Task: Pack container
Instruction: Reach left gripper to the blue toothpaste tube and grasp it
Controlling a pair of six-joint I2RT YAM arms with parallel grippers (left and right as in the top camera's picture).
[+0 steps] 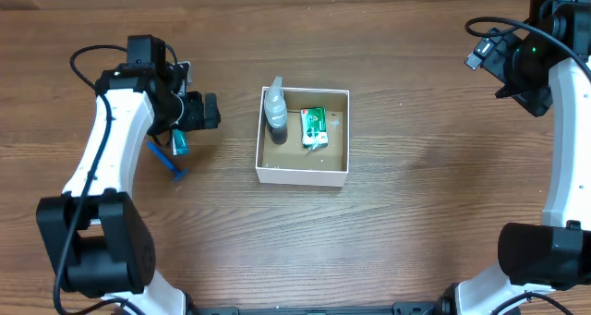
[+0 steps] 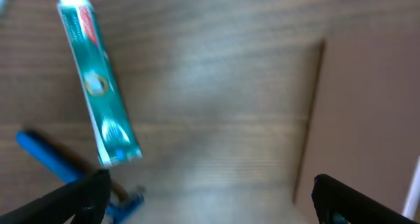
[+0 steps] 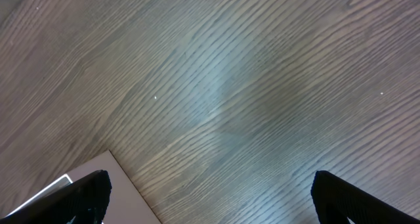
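Note:
The container [image 1: 262, 154], a shallow square white box with a brown bottom, sits mid-table. Inside it a clear bottle with a dark cap [image 1: 275, 112] leans on the left wall, and a green packet [image 1: 315, 127] lies in the middle. On the wood to its left lie a teal toothpaste tube [image 1: 180, 142] [image 2: 95, 86] and a blue-handled razor [image 1: 166, 158] [image 2: 49, 158]. My left gripper [image 1: 203, 112] [image 2: 210, 207] hovers open just right of the tube, with nothing between its fingers [image 2: 82, 198]. My right gripper [image 1: 488, 54] [image 3: 210, 207] hangs open over bare wood at the far right.
The wood-grain table [image 1: 425, 204] spreads around the box. A flat white corner [image 3: 125, 198] shows at the lower left of the right wrist view. A blurred paler panel [image 2: 371, 86] fills the right side of the left wrist view.

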